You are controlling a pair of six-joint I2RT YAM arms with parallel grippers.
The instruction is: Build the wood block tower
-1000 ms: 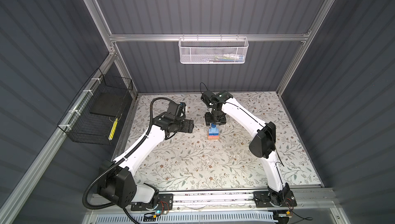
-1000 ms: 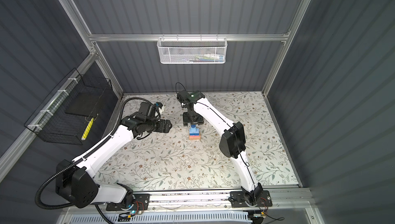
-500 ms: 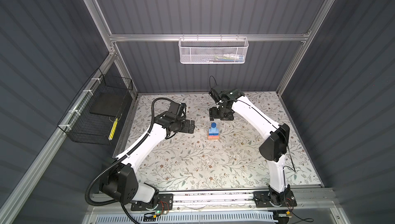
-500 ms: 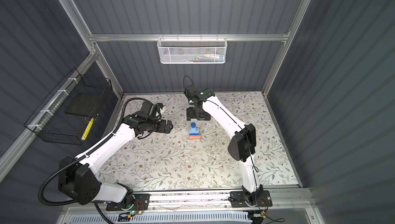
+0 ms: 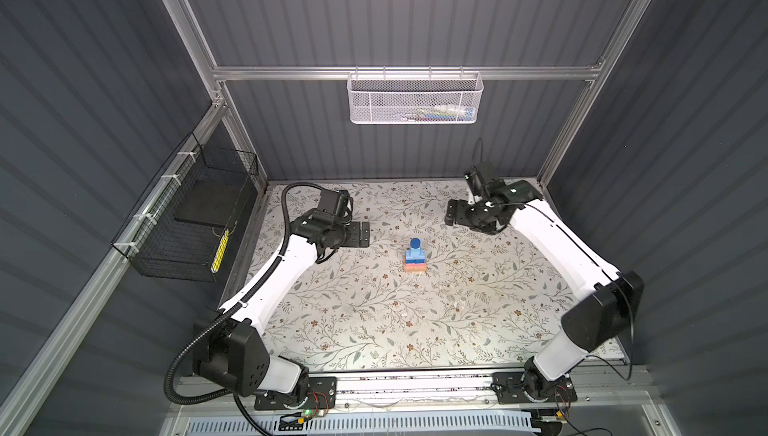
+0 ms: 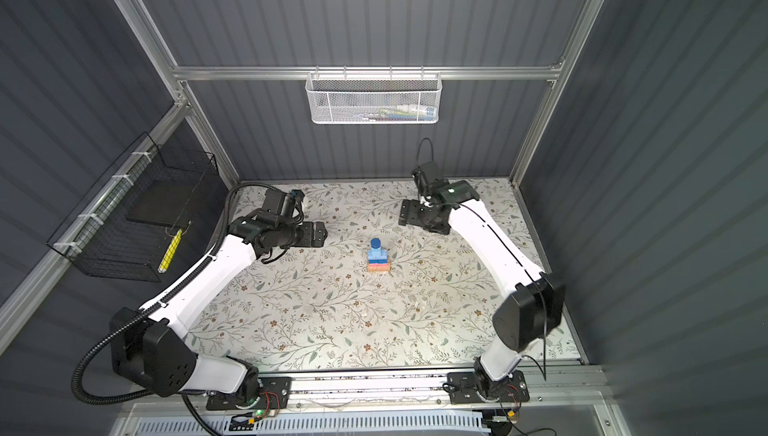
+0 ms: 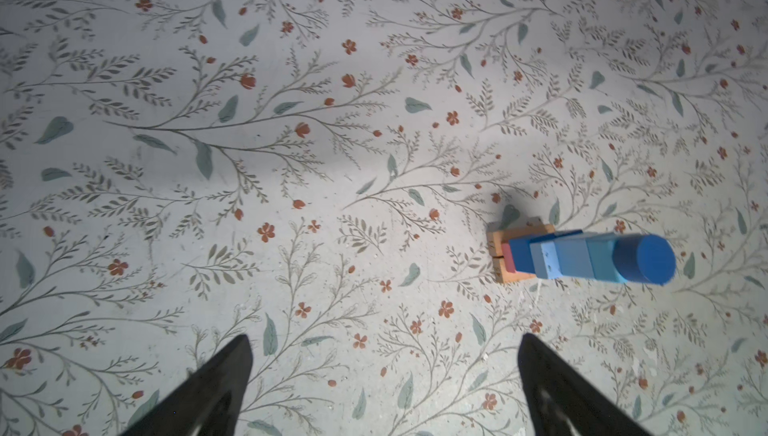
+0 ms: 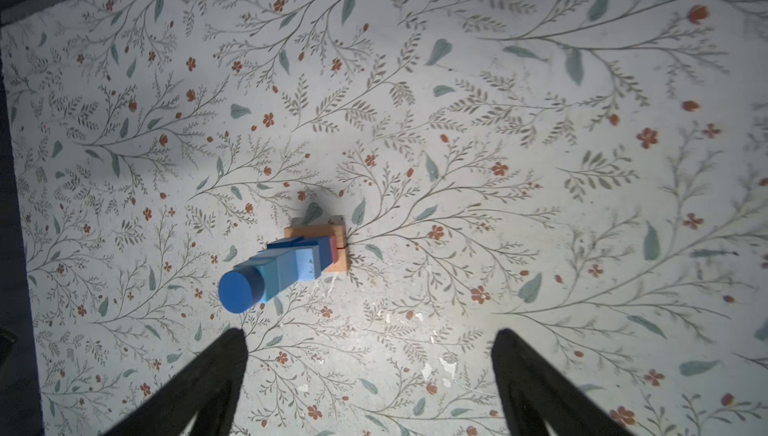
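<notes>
The right gripper (image 8: 370,332) stands spread wide and holds nothing, over bare mat (image 8: 540,122). The left gripper (image 7: 385,338) is just as wide and empty. The tower (image 5: 414,257) stands upright near the middle of the mat, between the two grippers and well apart from both. It has tan bars at the base, pink above them, then blue blocks, with the cylinder (image 5: 414,243) on top. A second ago the right gripper sat directly over the tower at the cylinder. It has since drawn back toward the far right, and the cylinder stays put. The left gripper has hardly shifted.
</notes>
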